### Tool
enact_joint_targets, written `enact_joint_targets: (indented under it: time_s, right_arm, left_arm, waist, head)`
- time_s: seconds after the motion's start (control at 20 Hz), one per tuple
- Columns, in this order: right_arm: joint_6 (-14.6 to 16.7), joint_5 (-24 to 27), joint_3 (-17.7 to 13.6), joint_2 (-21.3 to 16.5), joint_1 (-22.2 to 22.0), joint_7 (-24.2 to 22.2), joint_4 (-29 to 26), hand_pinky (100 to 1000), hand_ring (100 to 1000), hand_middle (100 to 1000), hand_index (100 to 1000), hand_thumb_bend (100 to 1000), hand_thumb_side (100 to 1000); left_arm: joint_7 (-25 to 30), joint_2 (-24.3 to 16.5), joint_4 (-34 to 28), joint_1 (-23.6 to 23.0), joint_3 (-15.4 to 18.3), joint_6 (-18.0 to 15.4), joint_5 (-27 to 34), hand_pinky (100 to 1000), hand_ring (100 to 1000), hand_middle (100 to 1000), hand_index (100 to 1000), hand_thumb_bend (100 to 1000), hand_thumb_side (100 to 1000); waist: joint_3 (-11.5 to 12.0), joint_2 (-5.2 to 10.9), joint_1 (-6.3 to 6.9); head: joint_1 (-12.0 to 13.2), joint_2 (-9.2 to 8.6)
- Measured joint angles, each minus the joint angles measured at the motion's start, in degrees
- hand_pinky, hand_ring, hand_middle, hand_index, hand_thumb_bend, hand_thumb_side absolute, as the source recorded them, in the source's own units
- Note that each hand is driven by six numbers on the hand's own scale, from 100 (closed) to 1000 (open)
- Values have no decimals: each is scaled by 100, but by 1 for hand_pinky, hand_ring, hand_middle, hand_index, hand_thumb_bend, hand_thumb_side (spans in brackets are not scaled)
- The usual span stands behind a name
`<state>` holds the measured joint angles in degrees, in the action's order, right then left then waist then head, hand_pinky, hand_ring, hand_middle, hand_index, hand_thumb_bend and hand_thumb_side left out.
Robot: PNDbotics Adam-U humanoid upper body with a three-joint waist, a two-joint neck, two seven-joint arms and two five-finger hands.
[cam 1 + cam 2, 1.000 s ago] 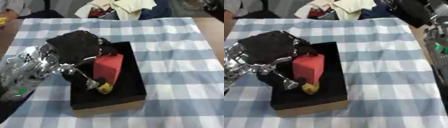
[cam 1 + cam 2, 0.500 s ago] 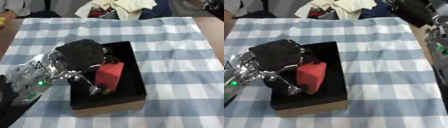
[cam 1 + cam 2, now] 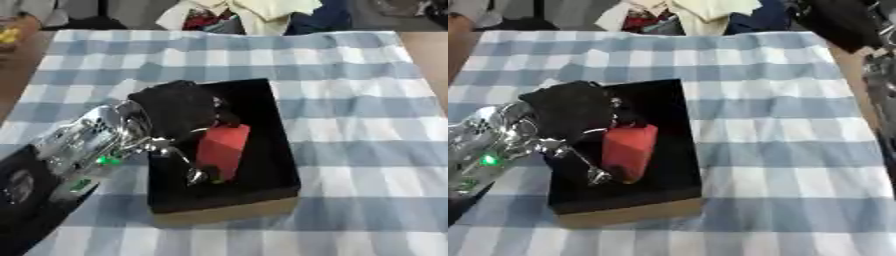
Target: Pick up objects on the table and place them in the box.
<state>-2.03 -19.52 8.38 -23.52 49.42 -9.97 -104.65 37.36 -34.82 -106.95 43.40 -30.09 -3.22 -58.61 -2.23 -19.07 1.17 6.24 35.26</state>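
Left hand [image 3: 179, 107] lower over box [image 3: 271, 150], grasping red block [image 3: 221, 147].

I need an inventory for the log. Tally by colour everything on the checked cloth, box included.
Black: 1, the box
Red: 1, the block inside the box
Yellow: 1, the small object inside the box
Total: 3
The left hand, also black, is over the box and is not counted.

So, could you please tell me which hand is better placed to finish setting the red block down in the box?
Left. The left hand is already over the box, at the red block inside it. The right arm shows only at the right eye view's far edge.
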Motion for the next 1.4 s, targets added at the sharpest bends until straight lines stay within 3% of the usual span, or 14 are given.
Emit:
enact_joint_targets:
  time_s: [0.1, 0.3, 0.4, 0.75, 1.15, 1.3, 1.35, 1.4]
  right_arm:
    - [0, 0, -7, 0, 0, 0, -1, 860, 815, 715, 800, 100, 847]
    - [0, 0, -21, 0, 0, 0, -3, 860, 815, 714, 800, 100, 848]
    - [0, 0, -23, 1, 0, 0, -7, 860, 815, 714, 800, 100, 848]
    - [-1, 0, -25, 1, -2, 1, -14, 861, 815, 714, 801, 100, 846]
    - [-11, 0, -35, 1, -9, 10, -14, 861, 815, 714, 801, 100, 847]
    - [-15, 0, -49, 1, -39, 15, -14, 861, 815, 714, 801, 100, 849]
    - [-19, 0, -57, 1, -51, 18, -14, 861, 815, 714, 801, 100, 847]
    - [-22, 0, -59, 1, -52, 21, -14, 861, 815, 714, 801, 100, 851]
  left_arm:
    - [-21, 13, 84, 0, 1, -21, -38, 662, 813, 754, 870, 105, 615]
    - [-1, 54, 178, -5, 1, -93, -126, 726, 882, 843, 960, 350, 782]
    - [29, 56, 175, -8, 7, -129, -199, 752, 901, 857, 977, 420, 827]
    - [130, 58, -2, -12, 207, -91, -472, 781, 924, 877, 996, 510, 892]
    - [-42, 109, -450, -3, 571, 155, -445, 730, 897, 836, 963, 409, 870]
    - [-365, 132, -612, 46, 793, 327, -371, 683, 871, 802, 934, 294, 849]
    - [-511, 164, -636, 67, 874, 390, -320, 649, 851, 780, 914, 192, 854]
    - [-687, 200, -645, 85, 961, 468, -244, 623, 835, 765, 899, 100, 928]
  waist:
    - [0, 0, -7]
    - [0, -2, -7]
    - [0, -2, -4]
    - [8, -2, 8]
    - [23, -2, 7]
    - [37, 0, 8]
    - [42, 0, 8]
    - [45, 1, 8]
  head:
    - [1, 0]
    - [2, -1]
    - [-1, -2]
    - [-27, -26]
    - [-61, -64]
    - [-86, -84]
    - [-92, -88]
    - [-103, -100]
